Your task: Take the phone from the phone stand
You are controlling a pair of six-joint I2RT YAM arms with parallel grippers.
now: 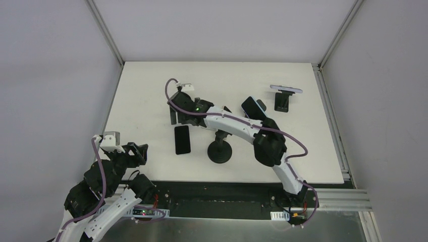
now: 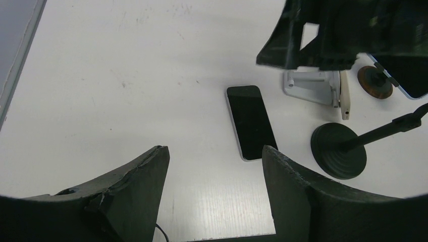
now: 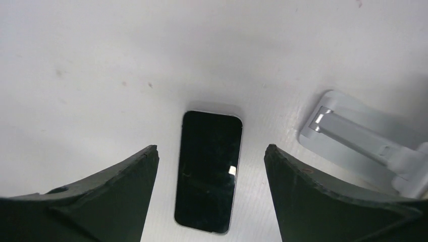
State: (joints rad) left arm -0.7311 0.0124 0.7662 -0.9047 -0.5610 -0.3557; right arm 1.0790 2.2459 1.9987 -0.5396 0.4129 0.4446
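Note:
A black phone [image 1: 182,139] lies flat, screen up, on the white table [image 1: 141,91], off its stand. In the right wrist view the phone [image 3: 209,171] lies below and between my right gripper's [image 3: 210,148] open fingers, which hover above it without touching. The silver folding stand [image 3: 363,136] stands empty just right of it. In the top view my right gripper [image 1: 176,117] is stretched over the table's middle left. My left gripper [image 1: 141,151] is open and empty at the near left edge. Its wrist view shows the phone [image 2: 251,121] and the silver stand [image 2: 315,85] ahead.
A black round-base stand [image 1: 220,151] with a tilted phone [image 1: 253,107] on its arm stands beside the right arm. A dark stand [image 1: 282,103] carrying another phone [image 1: 286,89] is at the back right. A small brown disc [image 2: 374,82] lies by the silver stand.

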